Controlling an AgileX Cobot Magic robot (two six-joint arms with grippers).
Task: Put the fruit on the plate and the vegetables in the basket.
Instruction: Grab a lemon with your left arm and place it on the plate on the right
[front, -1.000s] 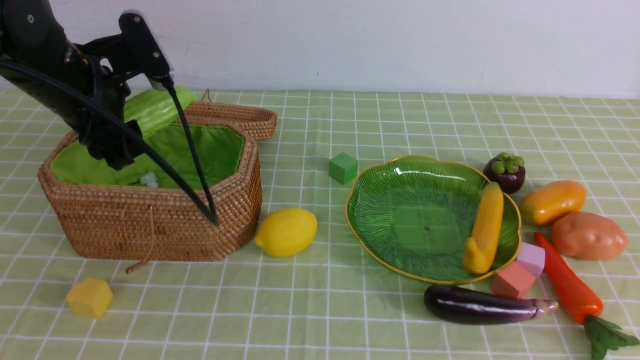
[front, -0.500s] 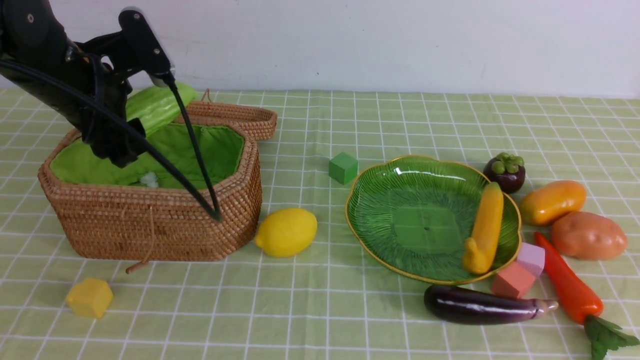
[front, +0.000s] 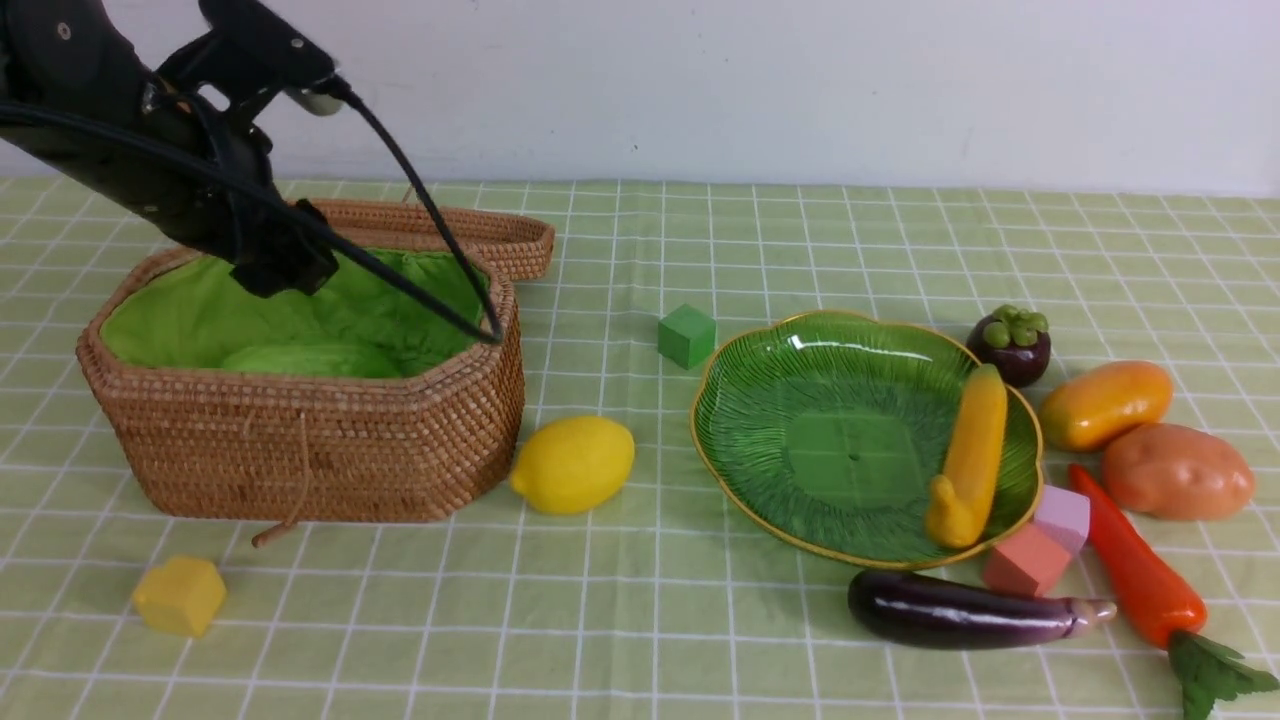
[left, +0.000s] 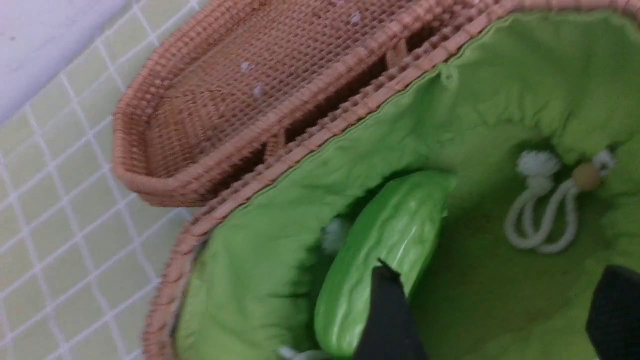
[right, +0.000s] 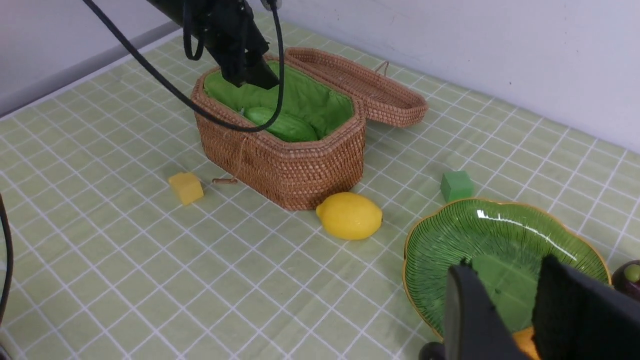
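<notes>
- Left gripper (front: 283, 268) is hovering above the open top of the basket (front: 300, 440). Its fingers (left: 387, 310) are standing wide apart and gripping nothing.
- Gourd (left: 380, 250) is lying on the green lining inside the basket, below those fingers. In the left wrist view one fingertip is overlapping its end and the other is sitting well off to its side. Whether anything is touching, I cannot tell.
- Lemon (front: 572, 464) is resting on the cloth just beside the basket's right wall, right of the left fingers and well apart from them.
- Plate (front: 830, 400) is sitting further right, with the banana (front: 972, 455) lying along its right side.
- Right gripper (right: 515, 310), showing in its own wrist view only, is hanging high up, well short of the plate. Its fingers are standing a narrow gap apart and holding nothing, with green glass showing through the gap and a yellow patch just under it.
- Eggplant (front: 960, 608), pepper (front: 1135, 570), potato (front: 1177, 470) and mango (front: 1104, 403) are lying on the cloth around the plate's near and right rim, far from the left fingers.
</notes>
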